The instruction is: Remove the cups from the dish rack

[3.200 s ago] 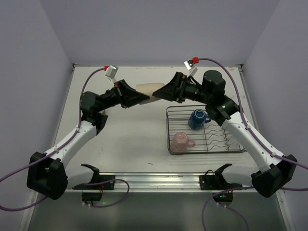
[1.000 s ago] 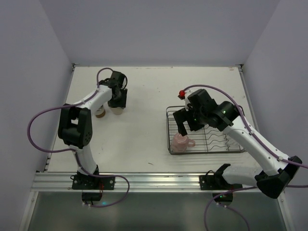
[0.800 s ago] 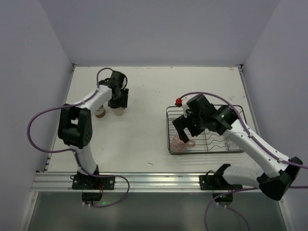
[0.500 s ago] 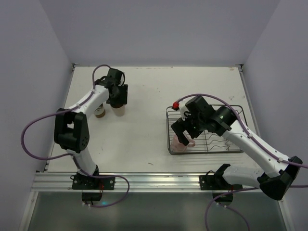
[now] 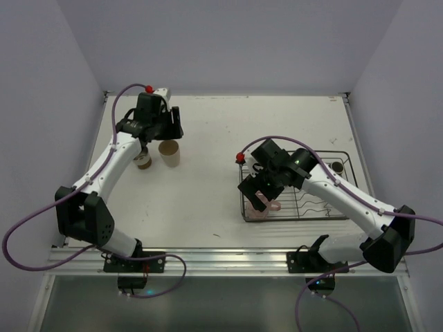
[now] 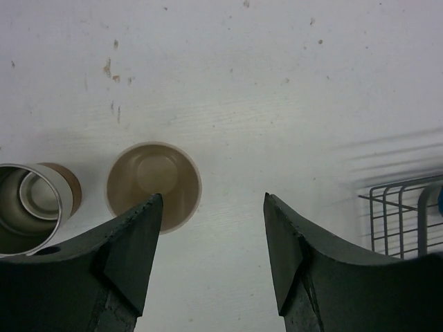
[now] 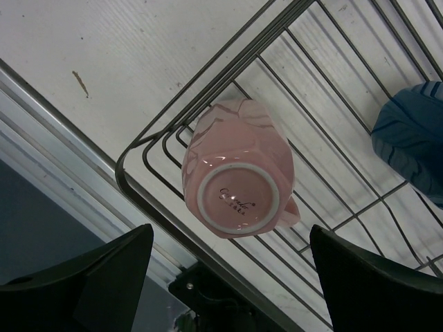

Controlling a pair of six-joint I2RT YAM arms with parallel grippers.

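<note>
So the right gripper [image 7: 232,234]: jaws spread wide and gripping nothing. One finger sits at each lower corner of the wrist view, with the pink mug [image 7: 239,176] in the gap between them, and I can't see any contact. The mug sits bottom-up with the maker's stamp showing, so its inside is hidden, and the handle pokes toward the lower right. It's tucked into a corner of the dish rack [image 5: 322,206], the lower left corner in the overhead view. From up there the gripper covers part of it, but the handle and much of the body show.

The blue mug [image 7: 413,131] is in the rack too, cropped by the right edge of the wrist view. In the overhead view the arm hides it completely. A small dark round thing [image 5: 337,167] sits by the rack's upper right corner, too tiny to say what it is.

The left gripper [image 6: 212,206] is also open and holding nothing, hanging over the white table [image 5: 208,187] at the overhead's upper left. Below it a beige cup [image 6: 154,181] stands mouth-up and you can see straight down to its bottom. Its lower edge is hidden behind the left-hand finger. Just beside it at the left edge of the frame is a pale cup [image 6: 24,207], cropped, with something smaller nested inside and a brown rim behind. Can't tell how those stack.

Room-wise, the pink mug has rack wire on two sides and the metal rail [image 7: 55,131] runs near that corner. A broad stretch of tabletop separates the cups from the rack.
</note>
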